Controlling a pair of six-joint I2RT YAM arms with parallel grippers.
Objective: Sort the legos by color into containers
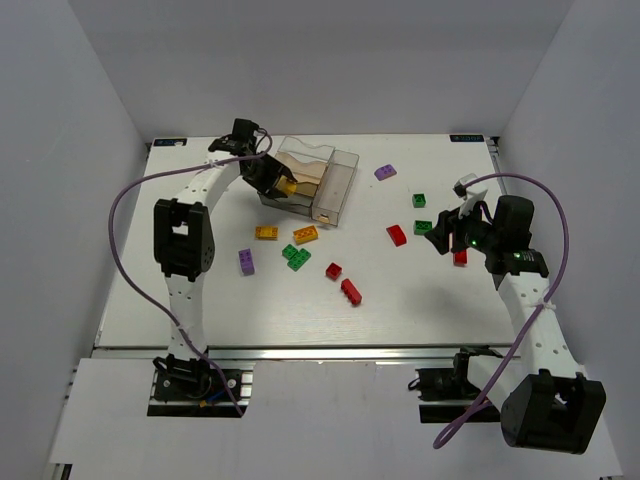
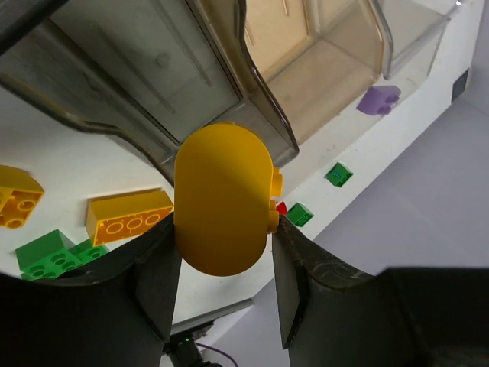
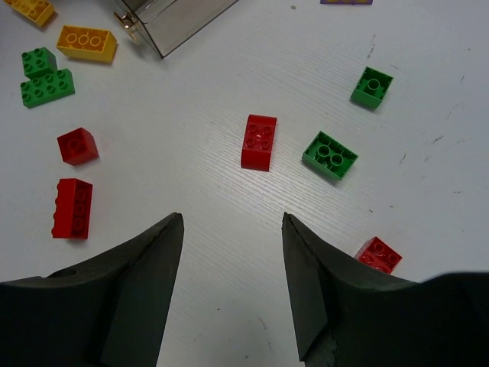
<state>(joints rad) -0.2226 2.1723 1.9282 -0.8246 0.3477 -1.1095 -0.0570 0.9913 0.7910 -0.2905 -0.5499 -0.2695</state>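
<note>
One orange-yellow brick (image 2: 221,191) is being clamped between the left gripper (image 2: 221,233) fingers, at the single clear box (image 2: 153,69) edge. Loose bricks (image 1: 351,291) are lying between both grippers: two orange-yellow, two purple, four red; green count unclear. The right gripper (image 3: 231,218) is hovering part-spread and empty, with a red brick (image 3: 259,141) just ahead of its fingers.

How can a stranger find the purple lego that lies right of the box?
Start at the clear divided box at the far side of the table. Right of it, apart, lies the purple lego. Its nearest neighbours are green legos.
</note>
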